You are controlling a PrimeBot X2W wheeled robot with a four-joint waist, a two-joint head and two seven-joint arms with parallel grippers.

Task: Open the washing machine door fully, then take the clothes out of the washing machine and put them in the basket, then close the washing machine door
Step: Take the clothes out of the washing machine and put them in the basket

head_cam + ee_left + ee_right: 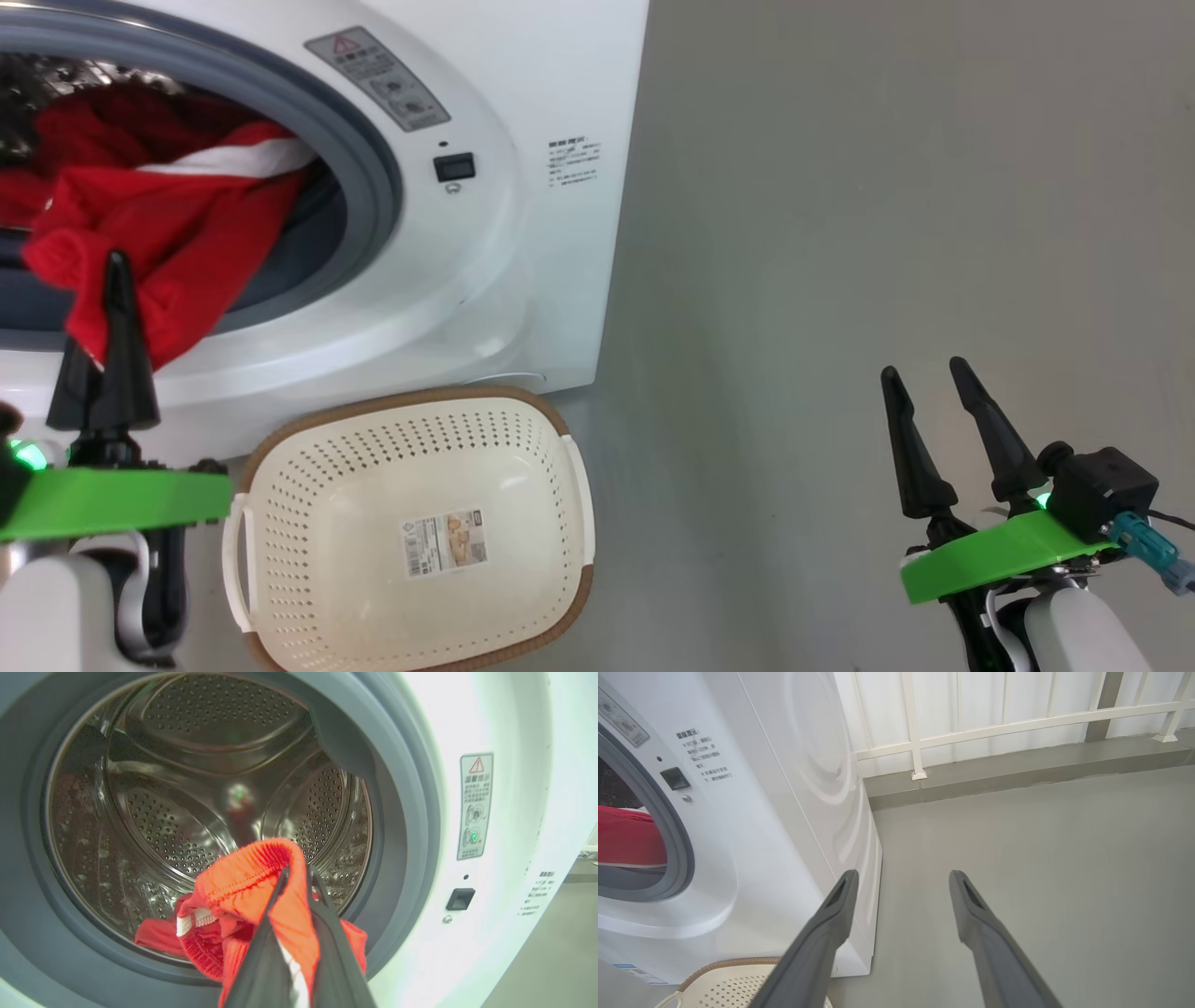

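The clothes (177, 224), red fabric with a white stripe, hang partly out of the washing machine (560, 93) over its grey rubber ring (373, 177), the remainder lying low at the front of the perforated steel drum (177, 812). The left gripper (298, 872) is clenched on a fold of the red fabric at the opening, cloth pinched between its nearly closed fingers. The right gripper (922, 371) is released, fingers spread and holding nothing, over the grey floor (887, 187) well to the machine's right, while the basket (280, 439) sits on the floor just below the opening, its bottom label in plain sight.
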